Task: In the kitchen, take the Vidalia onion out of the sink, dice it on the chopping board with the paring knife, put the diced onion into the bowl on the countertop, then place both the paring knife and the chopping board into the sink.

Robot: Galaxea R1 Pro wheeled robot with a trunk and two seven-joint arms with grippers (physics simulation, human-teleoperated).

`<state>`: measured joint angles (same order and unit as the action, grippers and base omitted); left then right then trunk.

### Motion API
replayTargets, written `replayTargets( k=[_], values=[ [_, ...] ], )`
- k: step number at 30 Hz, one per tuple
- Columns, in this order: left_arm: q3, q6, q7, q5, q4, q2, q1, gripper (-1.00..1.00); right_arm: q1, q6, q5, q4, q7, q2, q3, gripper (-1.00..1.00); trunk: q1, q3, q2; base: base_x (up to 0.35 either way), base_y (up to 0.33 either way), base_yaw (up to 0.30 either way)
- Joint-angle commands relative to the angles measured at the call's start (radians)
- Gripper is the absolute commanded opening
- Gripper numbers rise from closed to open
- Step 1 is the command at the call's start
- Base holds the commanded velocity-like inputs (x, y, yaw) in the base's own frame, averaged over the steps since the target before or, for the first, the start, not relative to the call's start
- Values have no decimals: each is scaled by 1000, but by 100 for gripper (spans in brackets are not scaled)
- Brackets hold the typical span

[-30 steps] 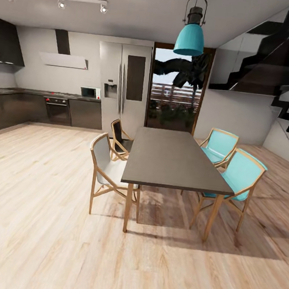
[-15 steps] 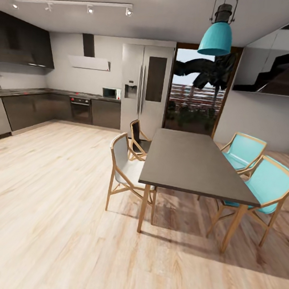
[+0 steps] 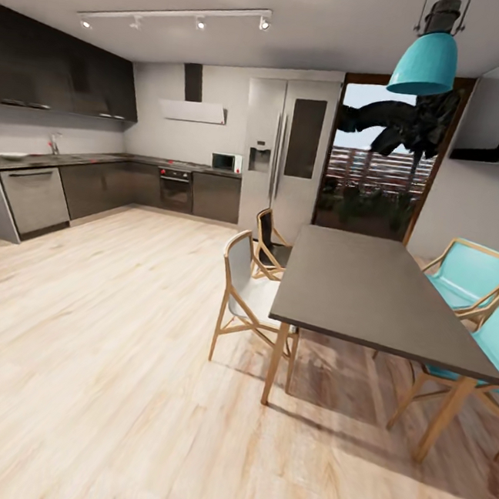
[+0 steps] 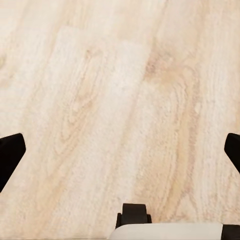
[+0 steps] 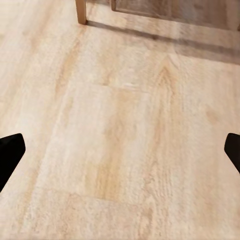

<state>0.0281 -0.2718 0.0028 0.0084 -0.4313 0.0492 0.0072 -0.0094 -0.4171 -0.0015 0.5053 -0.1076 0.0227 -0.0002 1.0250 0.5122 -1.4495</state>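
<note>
Countertop (image 3: 74, 158) far from both spread end effectors.

One big room, counted piece by piece.

There is one long dark table (image 3: 376, 295) with four chairs around it: two blue ones (image 3: 471, 279), one white one (image 3: 245, 292) and one dark one (image 3: 270, 240). One blue lamp (image 3: 429, 65) hangs above. One rail on the ceiling holds four small lights (image 3: 199, 21). By the far wall stand one tall silver fridge (image 3: 288, 149), one small microwave (image 3: 226, 162) and one oven (image 3: 176, 188). Each wrist view shows two black pincer fingers (image 4: 10, 155) (image 5: 10, 150) at the picture's edges, four in all.
</note>
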Motion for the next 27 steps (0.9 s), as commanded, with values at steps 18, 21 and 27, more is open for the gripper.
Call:
replayTargets(
  k=[18, 21, 27],
  values=[
    [1, -1, 0, 1, -1, 0, 0, 100, 0, -3, 0, -1, -3, 1, 0, 100, 0, 10, 0, 0, 0, 274],
    [1, -1, 0, 1, -1, 0, 0, 100, -1, -3, 0, -1, -3, 1, 0, 100, 0, 12, 0, 0, 0, 274],
    [1, -1, 0, 1, -1, 0, 0, 100, 0, -3, 0, -1, -3, 2, 0, 100, 0, 15, 0, 0, 0, 274]
  ],
)
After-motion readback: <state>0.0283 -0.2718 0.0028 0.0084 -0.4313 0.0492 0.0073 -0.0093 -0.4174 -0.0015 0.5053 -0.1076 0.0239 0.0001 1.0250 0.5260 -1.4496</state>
